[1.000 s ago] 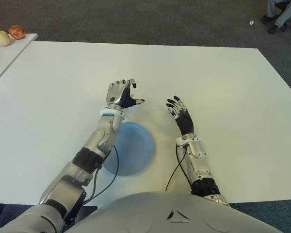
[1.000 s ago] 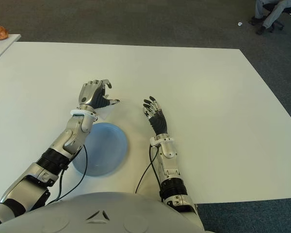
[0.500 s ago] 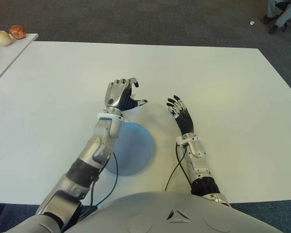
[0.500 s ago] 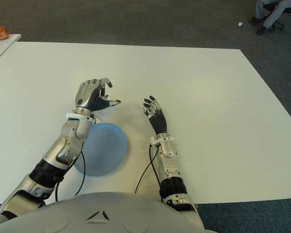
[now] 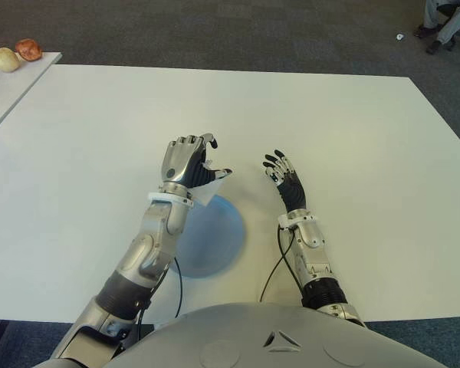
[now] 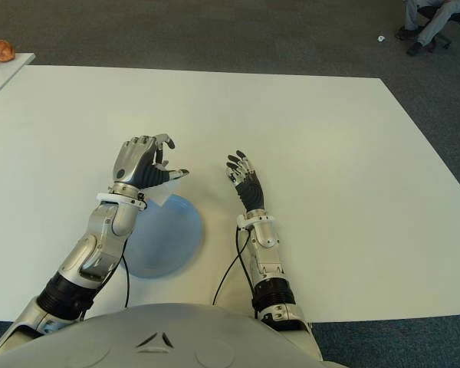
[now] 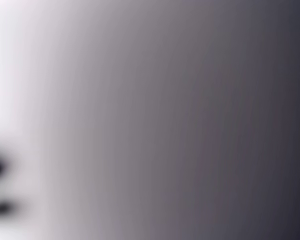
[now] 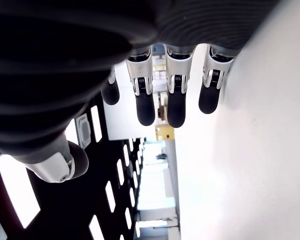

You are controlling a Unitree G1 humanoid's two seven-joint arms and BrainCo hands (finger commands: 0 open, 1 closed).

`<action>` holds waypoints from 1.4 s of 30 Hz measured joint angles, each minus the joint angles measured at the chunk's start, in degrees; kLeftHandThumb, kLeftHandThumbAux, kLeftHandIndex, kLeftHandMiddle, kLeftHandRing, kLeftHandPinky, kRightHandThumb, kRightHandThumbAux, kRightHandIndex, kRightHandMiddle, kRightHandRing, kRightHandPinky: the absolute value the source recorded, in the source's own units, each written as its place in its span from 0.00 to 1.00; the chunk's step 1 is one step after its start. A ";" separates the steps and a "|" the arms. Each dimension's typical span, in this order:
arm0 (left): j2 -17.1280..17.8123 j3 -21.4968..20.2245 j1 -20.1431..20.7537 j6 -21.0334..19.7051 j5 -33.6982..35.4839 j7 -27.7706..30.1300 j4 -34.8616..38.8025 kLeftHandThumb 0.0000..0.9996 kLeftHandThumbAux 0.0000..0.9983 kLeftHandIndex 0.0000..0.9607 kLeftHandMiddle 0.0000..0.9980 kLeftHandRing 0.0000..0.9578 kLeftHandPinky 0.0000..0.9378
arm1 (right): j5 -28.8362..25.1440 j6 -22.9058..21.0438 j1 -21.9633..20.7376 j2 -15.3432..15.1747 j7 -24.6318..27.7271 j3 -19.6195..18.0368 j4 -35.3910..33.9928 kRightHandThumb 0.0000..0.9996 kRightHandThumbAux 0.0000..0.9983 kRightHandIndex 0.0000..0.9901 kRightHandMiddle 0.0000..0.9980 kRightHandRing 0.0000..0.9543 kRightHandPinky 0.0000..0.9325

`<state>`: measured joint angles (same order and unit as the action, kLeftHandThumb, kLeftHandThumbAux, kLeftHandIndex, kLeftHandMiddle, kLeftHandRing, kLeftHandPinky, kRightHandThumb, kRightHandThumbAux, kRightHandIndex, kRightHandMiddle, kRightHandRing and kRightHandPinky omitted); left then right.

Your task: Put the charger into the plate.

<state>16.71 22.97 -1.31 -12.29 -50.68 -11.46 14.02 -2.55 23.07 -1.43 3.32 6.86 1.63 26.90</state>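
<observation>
Left robot hand [image 5: 188,162] raised over the far rim of the blue plate [image 5: 215,245], fingers curled around a white charger [image 5: 208,188]; white corner pokes out below the palm, just over the plate's far edge. Left wrist view fully blurred, so grip read from the eye views only: looks clamped on the charger, but contact at the fingertips not clearly visible.

Right robot hand [image 5: 285,180] beside the plate on its right, low over the white desk [image 5: 353,153], fingers straight and slightly spread, holding nothing. Right wrist view confirms extended fingers, empty palm. Touching the desk or hovering: cannot tell.

Progress, judged from layout:
- Pick done: charger off the desk, in the left robot hand.
- Transport nearly done: charger at the plate's far rim, not yet centred over it.
- Left: shift toward plate centre, lower, release, pull clear.

Plate bare, nothing in it yet. Risk: release this close to the rim could drop the charger on the edge or outside.

Background only: fruit [image 5: 15,55] on a side table, far left.
</observation>
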 measured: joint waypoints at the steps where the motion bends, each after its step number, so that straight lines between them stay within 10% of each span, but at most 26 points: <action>1: 0.00 0.00 -0.28 -0.07 -0.10 0.11 0.32 0.75 0.70 0.46 0.87 0.90 0.88 | 0.00 0.08 -0.06 0.00 0.05 -0.05 0.10 0.00 0.53 0.07 0.19 0.18 0.18; 15: -0.08 -0.16 -4.09 -0.92 -2.27 1.95 3.94 0.74 0.70 0.46 0.85 0.88 0.85 | 0.10 0.34 -0.65 0.02 -0.05 -0.39 0.75 0.00 0.53 0.08 0.20 0.19 0.19; 18: 0.03 -0.26 -4.79 0.07 -2.14 1.92 3.28 0.71 0.70 0.44 0.73 0.77 0.76 | 0.13 0.34 -0.65 0.01 -0.20 -0.39 0.68 0.00 0.53 0.08 0.20 0.19 0.19; 22: 0.49 -0.33 -5.32 0.57 -2.26 2.76 2.57 0.37 0.47 0.18 0.28 0.32 0.34 | 0.14 0.35 -0.67 0.01 -0.33 -0.38 0.56 0.00 0.53 0.09 0.20 0.19 0.20; 26: 1.95 -0.05 -5.35 0.07 -3.98 6.83 2.91 0.22 0.38 0.04 0.06 0.08 0.09 | 0.15 0.40 -0.68 0.01 -0.36 -0.36 0.42 0.00 0.53 0.09 0.20 0.20 0.20; 42: 4.80 -0.12 -6.28 0.23 -6.54 13.31 4.57 0.11 0.27 0.00 0.00 0.00 0.00 | 0.13 0.99 -0.71 0.01 -0.19 -0.38 0.61 0.00 0.55 0.07 0.20 0.19 0.20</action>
<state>21.50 22.85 -7.58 -12.07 -57.22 1.86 18.60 -2.42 24.06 -2.14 3.33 6.67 1.25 27.51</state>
